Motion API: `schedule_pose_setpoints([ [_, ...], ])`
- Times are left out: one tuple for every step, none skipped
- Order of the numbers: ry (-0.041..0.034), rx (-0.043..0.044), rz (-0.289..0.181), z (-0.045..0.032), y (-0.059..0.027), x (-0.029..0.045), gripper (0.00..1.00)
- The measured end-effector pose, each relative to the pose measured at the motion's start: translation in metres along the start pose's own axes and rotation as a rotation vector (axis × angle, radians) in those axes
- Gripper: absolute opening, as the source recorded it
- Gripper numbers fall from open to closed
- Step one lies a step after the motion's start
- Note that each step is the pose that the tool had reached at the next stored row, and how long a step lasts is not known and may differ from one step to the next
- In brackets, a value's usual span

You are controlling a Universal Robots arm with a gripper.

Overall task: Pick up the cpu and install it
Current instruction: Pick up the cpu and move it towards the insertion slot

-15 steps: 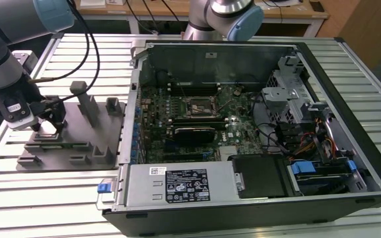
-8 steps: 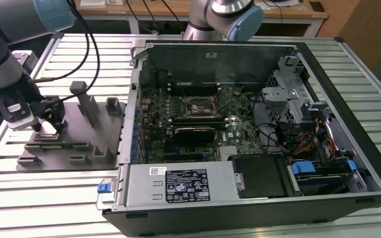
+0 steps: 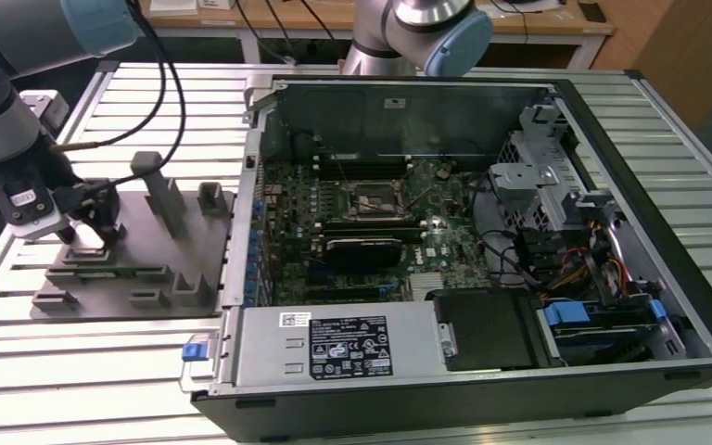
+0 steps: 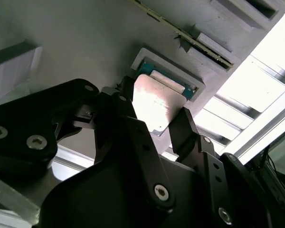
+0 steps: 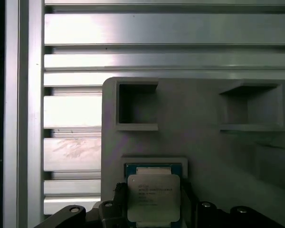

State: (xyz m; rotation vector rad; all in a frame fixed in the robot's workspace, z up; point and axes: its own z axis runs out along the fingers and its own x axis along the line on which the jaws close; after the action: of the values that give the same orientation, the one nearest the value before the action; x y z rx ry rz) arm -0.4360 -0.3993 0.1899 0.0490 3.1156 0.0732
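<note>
Both fingers (image 4: 186,130) of the gripper (image 4: 156,99) clasp the cpu (image 4: 157,105) — in its tray (image 5: 204,142) pocket.

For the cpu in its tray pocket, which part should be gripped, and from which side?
Grip the cpu by two opposite thin edges, coming straight down from above. It appears to lie flat, metal plate up, in a shallow pocket of the grey tray, so only its top is open and the broad face offers nothing to pinch. The end effector sits directly over it.

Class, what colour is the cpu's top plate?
Silvery-white, with a thin teal-green rim; clearest on the cpu in the first wrist view.
</note>
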Motion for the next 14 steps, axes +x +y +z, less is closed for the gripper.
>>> schedule_pose_setpoints([
  [0.0000, 0.0000, 0.000, -0.0020, 0.0001, -0.0001, 0.54],
  [-0.0001, -0.0001, 0.000, -0.0041, 0.0002, -0.0001, 0.54],
  [0.0000, -0.0001, 0.000, -0.0065, 0.0003, -0.0002, 0.54],
  [0.0000, -0.0001, 0.000, -0.0088, 0.0004, -0.0002, 0.54],
  [0.0001, -0.0002, 0.000, -0.0111, 0.0005, -0.0002, 0.54],
  [0.0000, -0.0002, 0.000, -0.0133, 0.0006, -0.0003, 0.54],
  [0.0001, -0.0003, 0.000, -0.0156, 0.0007, -0.0004, 0.54],
  [0.0001, -0.0003, 0.000, -0.0181, 0.0008, -0.0004, 0.54],
  [0.0001, -0.0005, 0.000, -0.0206, 0.0010, -0.0005, 0.54],
  [0.0001, -0.0008, 0.000, -0.0230, 0.0011, -0.0005, 0.54],
  [0.0001, -0.0010, 0.000, -0.0255, 0.0012, -0.0006, 0.54],
  [0.0000, -0.0014, 0.000, -0.0279, 0.0013, -0.0007, 0.54],
  [0.0000, -0.0018, 0.000, -0.0303, 0.0014, -0.0007, 0.54],
  [0.0000, -0.0023, 0.000, -0.0327, 0.0016, -0.0008, 0.54],
])
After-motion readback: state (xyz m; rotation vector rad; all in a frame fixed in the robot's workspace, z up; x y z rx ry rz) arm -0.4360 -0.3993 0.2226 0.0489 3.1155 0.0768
